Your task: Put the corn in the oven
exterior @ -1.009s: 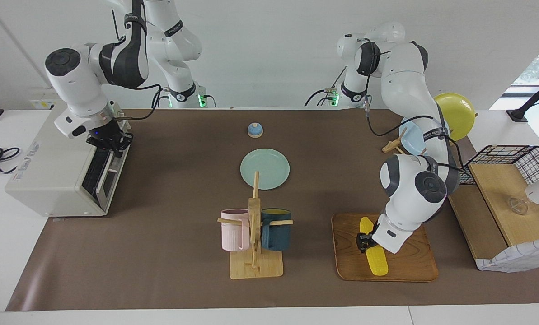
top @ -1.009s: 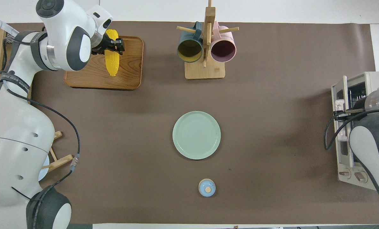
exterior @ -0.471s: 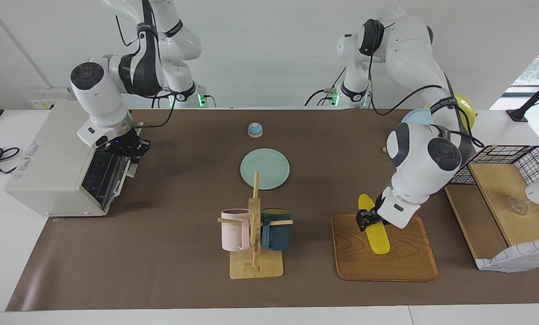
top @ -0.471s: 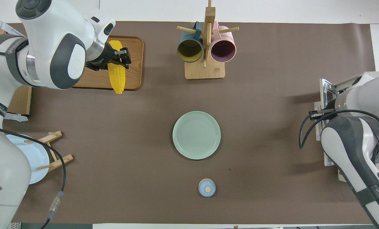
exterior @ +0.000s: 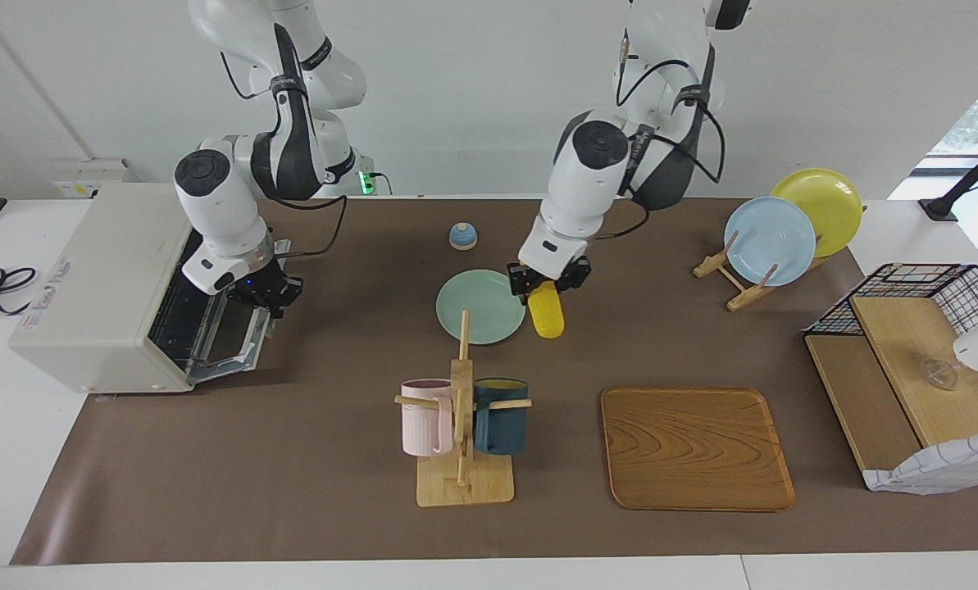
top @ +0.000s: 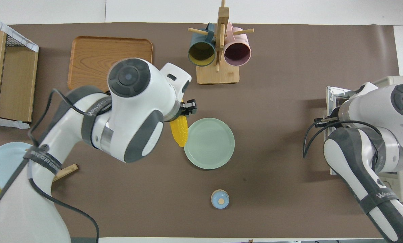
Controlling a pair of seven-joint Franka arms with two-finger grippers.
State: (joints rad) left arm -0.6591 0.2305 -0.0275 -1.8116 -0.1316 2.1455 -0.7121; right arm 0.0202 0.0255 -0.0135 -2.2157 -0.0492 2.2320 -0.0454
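Left gripper [exterior: 549, 277] jaws clamped on bright yellow corn cob [exterior: 546, 315], hanging below them over brown bench beside green plate [exterior: 476, 307]. Right gripper [exterior: 269, 293] jaws together at off-white toaster oven's [exterior: 103, 279] half-lowered door.

Bystanders on the brown surface [exterior: 308, 459]

A green plate [exterior: 479, 307] lies mid-surface, a small blue knob-topped lid [exterior: 462, 236] nearer the robots; a mug rack [exterior: 463, 442] holds a pink mug [exterior: 425, 416] and a dark blue mug [exterior: 502, 415]; beside it lies a bare wooden tray [exterior: 696, 447]; blue and yellow plates [exterior: 792, 225] stand in a wooden stand.
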